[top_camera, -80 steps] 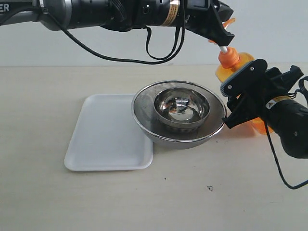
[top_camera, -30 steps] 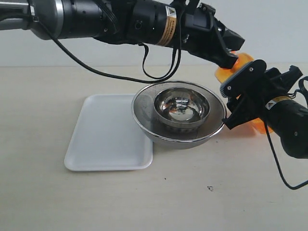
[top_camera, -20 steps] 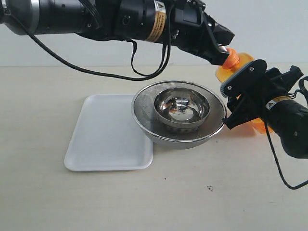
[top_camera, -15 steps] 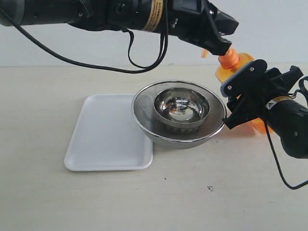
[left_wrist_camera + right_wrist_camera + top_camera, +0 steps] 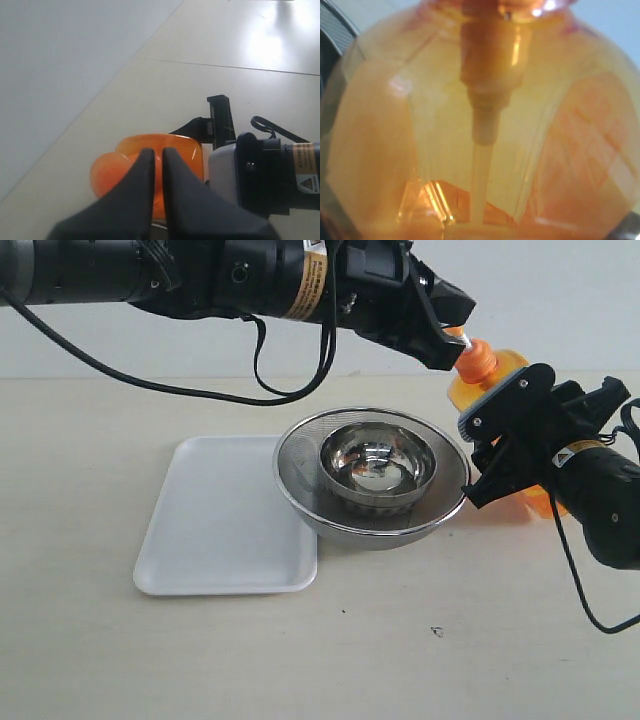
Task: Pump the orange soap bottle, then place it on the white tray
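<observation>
Being listed largest first: the beige table is being crossed by the left arm, stretched from the left side over to the far right. The white tray is being overlapped at one edge by the big steel bowl, with a smaller steel bowl nested inside. The right gripper is being kept clamped round the orange soap bottle. The bottle seems to be resting on the table just right of the bowls, well apart from the tray.

Compared with half a second ago, the left gripper is being brought back down onto the pump. The orange spout seen then is now being hidden, and only a bit of the orange pump head and a sliver of white stem are being shown above the orange collar. In the left wrist view the fingers are being held pressed together with nothing between them, so they are clenched and being used as a pusher. A pump stroke is judged to be under way, and the move to the tray is still waiting.

A yellow band sticker is being carried on the left arm and a triangle sticker on the right. Their print is too small to be read. The bottle's label is not being shown.
</observation>
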Robot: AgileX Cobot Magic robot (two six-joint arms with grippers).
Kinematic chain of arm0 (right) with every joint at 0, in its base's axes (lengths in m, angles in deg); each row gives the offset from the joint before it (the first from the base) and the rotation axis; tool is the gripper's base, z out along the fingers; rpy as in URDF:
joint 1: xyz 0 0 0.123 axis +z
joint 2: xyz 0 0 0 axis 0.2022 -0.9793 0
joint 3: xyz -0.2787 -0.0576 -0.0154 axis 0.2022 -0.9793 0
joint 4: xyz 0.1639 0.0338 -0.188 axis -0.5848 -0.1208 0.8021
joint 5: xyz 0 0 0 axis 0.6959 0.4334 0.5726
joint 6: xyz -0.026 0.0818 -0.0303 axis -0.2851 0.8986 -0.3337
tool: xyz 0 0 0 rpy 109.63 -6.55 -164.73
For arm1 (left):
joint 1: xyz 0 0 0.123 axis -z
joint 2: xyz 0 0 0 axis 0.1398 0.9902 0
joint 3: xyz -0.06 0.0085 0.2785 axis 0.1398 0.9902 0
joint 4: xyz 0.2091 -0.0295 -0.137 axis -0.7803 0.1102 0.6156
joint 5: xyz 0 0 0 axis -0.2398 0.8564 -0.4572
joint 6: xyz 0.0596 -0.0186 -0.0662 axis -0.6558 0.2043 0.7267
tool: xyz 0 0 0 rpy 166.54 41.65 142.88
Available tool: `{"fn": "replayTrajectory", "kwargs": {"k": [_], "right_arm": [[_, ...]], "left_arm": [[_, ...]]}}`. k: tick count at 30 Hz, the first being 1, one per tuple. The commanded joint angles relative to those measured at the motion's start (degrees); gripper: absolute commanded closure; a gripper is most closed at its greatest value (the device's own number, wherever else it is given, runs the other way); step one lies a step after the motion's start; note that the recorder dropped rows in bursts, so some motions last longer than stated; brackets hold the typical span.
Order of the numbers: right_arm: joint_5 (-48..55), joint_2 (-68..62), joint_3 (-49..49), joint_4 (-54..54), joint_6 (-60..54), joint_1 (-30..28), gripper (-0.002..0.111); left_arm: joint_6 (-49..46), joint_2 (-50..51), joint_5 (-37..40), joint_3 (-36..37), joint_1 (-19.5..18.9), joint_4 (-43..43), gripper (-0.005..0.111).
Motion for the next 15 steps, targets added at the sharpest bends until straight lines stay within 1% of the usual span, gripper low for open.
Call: {"fn": "replayTrajectory", "kwargs": {"k": [1,4,15], "right_arm": [[4.2,-0.3,-0.5,-1.2,1.0,0.0,0.107],[4.1,-0.3,-0.5,-1.2,1.0,0.0,0.107],[4.1,-0.3,-0.5,-1.2,1.0,0.0,0.107]], "left_arm": [[0.4,0.0,1.6,0.6,0.1,0.2,0.102],[0.4,0.6,2.6,0.6,0.1,0.2,0.102],[0.4,2.2,2.3,0.6,0.1,0.2,0.102]]}}
